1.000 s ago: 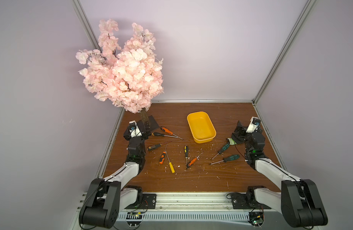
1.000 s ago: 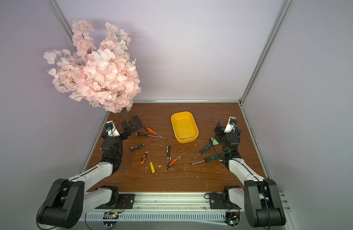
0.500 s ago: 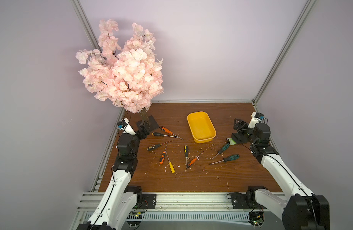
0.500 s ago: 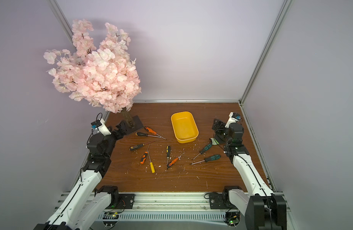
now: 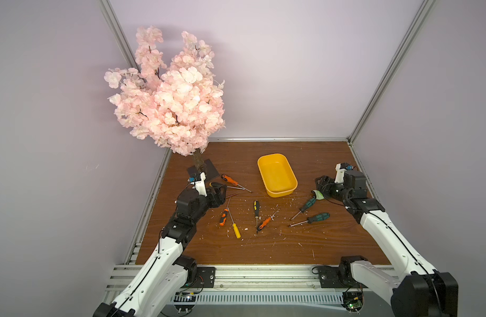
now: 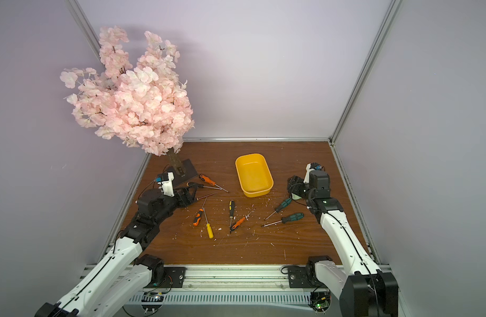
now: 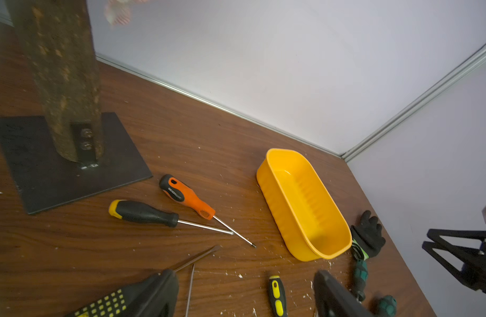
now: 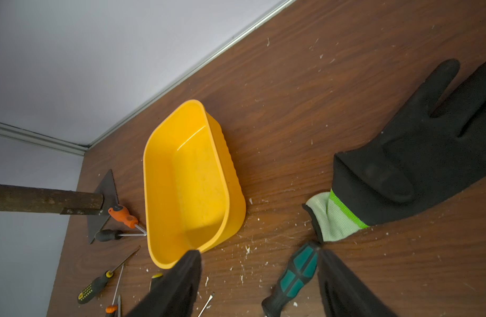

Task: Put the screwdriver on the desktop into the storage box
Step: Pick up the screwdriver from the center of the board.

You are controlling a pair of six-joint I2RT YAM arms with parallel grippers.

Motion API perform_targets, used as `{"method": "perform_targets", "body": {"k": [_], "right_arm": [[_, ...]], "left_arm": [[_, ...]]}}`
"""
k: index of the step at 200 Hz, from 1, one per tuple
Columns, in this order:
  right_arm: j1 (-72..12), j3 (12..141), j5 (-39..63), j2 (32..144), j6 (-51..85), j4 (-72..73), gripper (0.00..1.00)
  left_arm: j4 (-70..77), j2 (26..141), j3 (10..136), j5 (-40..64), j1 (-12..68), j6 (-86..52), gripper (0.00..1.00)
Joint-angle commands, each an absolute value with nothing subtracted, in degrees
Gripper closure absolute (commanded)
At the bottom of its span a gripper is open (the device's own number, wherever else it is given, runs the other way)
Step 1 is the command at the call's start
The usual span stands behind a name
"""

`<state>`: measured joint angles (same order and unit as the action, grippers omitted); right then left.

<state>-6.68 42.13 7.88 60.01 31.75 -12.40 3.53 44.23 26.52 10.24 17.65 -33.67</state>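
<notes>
From the storage box (image 5: 281,193), bare desktop (image 5: 305,153) runs open from 12 through 2 o'clock, back to the walls. At 9 o'clock the tree base (image 5: 213,171) and trunk (image 7: 63,82) block low passage, with blossoms (image 5: 170,109) overhanging. Scattered screwdrivers (image 5: 256,206) crowd 6 to 9 o'clock, leaving narrow lanes. At 4 o'clock a glove (image 8: 414,153) lies, apparently touching the green screwdriver (image 5: 309,203).
</notes>
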Motion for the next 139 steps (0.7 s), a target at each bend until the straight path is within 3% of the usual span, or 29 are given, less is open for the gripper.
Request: {"method": "perform_targets", "body": {"k": [1, 22, 27, 77, 107, 139], "right_arm": [[-8.01, 43.42, 7.71, 59.71, 33.10, -15.98, 0.28], [-9.33, 42.01, 8.89, 61.13, 34.77, -15.03, 0.28], [-9.78, 41.57, 9.01, 61.56, 35.24, -14.59, 0.27], [-14.15, 40.09, 6.36, 67.62, 39.33, -14.23, 0.30], [-16.17, 39.54, 4.14, 71.17, 41.32, -14.08, 0.32], [-16.78, 38.18, 3.81, 75.35, 42.08, -11.54, 0.37]], "left_arm": [[3.22, 46.14, 28.39, 9.97, 22.46, -34.15, 0.17], [6.16, 48.46, 28.31, 8.96, 26.38, -35.05, 0.12], [7.01, 49.15, 28.42, 9.26, 27.04, -35.25, 0.00], [8.81, 55.41, 30.57, 7.47, 33.09, -35.20, 0.03], [7.61, 57.58, 31.73, 6.57, 34.49, -34.98, 0.09], [5.96, 58.10, 32.51, 5.65, 35.14, -34.76, 0.10]]}}
